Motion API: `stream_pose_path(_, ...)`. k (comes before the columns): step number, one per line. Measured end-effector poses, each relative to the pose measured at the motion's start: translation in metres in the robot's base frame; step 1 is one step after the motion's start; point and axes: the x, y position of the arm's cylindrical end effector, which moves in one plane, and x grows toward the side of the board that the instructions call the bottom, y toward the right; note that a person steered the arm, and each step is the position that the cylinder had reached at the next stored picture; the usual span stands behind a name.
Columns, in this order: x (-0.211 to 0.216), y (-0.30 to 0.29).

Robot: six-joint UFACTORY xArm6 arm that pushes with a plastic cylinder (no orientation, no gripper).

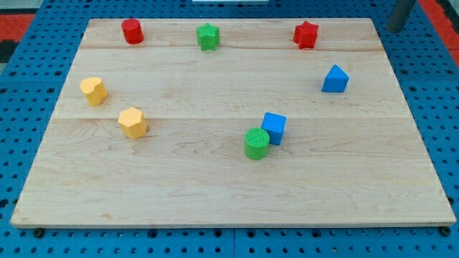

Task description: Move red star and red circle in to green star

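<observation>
Camera view: wooden bench on a blue pegboard. Green star sits at 12 o'clock near the top edge. Red circle is at 11 o'clock, well left of the green star; red star is at 1 o'clock, well right of it. All three lie roughly in one row, none touching.

The rod shows only at the top right corner, off the board; its tip is visible, and there is no hand on this rig, so no hand state can be told.

Elsewhere: blue block at 3 o'clock, blue cube touching green cylinder near centre, two yellow blocks at 9 o'clock.

Likely best move: the tip goes to the red star's right side and pushes straight left along the row, stopping at contact; then the same from the red circle's left side.
</observation>
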Motion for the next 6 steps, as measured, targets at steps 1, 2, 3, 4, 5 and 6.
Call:
stream_pose_path(1, 0.004, -0.067)
stream_pose_path(2, 0.004, -0.141)
stream_pose_path(3, 0.002, -0.156)
stream_pose_path(4, -0.011, -0.145)
stream_pose_path(5, -0.012, -0.197)
stream_pose_path(6, -0.012, -0.262)
